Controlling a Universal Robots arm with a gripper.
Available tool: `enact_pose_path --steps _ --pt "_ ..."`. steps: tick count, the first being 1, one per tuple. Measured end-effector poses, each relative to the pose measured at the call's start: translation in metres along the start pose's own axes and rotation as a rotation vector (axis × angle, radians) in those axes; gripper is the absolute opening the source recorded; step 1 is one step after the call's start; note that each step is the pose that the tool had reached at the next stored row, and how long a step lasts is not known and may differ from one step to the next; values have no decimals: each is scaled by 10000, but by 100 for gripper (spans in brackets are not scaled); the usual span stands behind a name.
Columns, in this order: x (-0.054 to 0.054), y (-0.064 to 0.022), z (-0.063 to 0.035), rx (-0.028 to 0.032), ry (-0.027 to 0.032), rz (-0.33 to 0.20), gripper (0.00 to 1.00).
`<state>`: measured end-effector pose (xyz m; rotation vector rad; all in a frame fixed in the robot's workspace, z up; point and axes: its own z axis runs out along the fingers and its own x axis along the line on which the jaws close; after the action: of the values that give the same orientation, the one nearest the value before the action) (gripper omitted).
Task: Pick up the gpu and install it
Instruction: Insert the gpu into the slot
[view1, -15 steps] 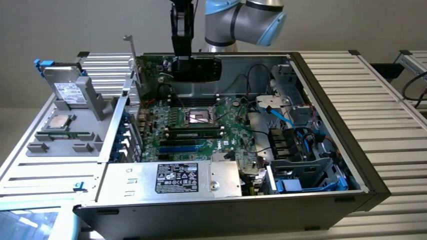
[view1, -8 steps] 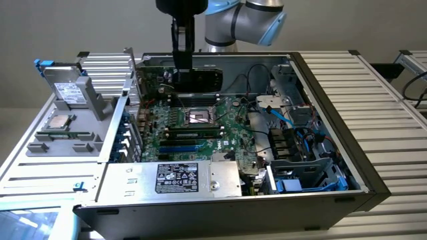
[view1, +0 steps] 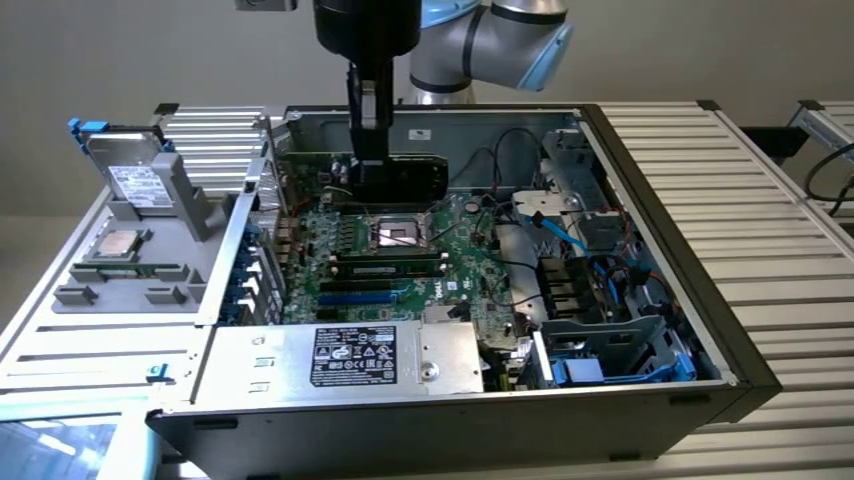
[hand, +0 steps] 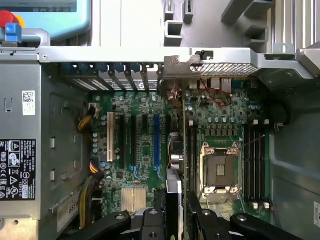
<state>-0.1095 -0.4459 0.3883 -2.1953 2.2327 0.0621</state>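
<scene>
End effector (view1: 370, 150) is gripping the gpu (view1: 404, 180), holding the card upright on edge inside the open computer case (view1: 654, 230). The card is standing over the green motherboard (view1: 360, 285), just beside the bare processor socket (view1: 400, 235), with its metal bracket (hand: 182, 64) sitting at the case's rear slot wall; whether it is seated in a slot is not showing.

Silver arm (view1: 470, 40), blue joint caps (view1: 549, 55), black pincer (view1: 371, 158)

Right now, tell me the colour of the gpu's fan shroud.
Black; the gpu shows best in the exterior view.
</scene>
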Motion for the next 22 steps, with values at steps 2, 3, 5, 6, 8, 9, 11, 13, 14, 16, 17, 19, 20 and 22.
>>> enact_pose_path --steps 2,3,5,6,8,9,11,13,14,16,17,19,20,22 --pt "10 -5 36 0 0 -1 28" --pt "14 -6 54 0 0 0 28" --pt "17 -8 91 0 1 1 28" --pt "18 -9 109 0 1 2 28" --pt "20 -10 145 0 1 0 28" --pt "21 -10 163 0 0 0 28" --pt "22 -11 199 0 0 0 28" --pt "23 -12 236 -1 1 0 28" --pt "24 -13 255 0 0 0 28" --pt "26 -13 290 0 0 1 28" --pt "27 -13 308 0 1 3 28" --pt "35 -15 344 -1 1 1 28" --pt "40 -15 363 0 0 0 28" --pt "48 -15 399 0 0 2 28"
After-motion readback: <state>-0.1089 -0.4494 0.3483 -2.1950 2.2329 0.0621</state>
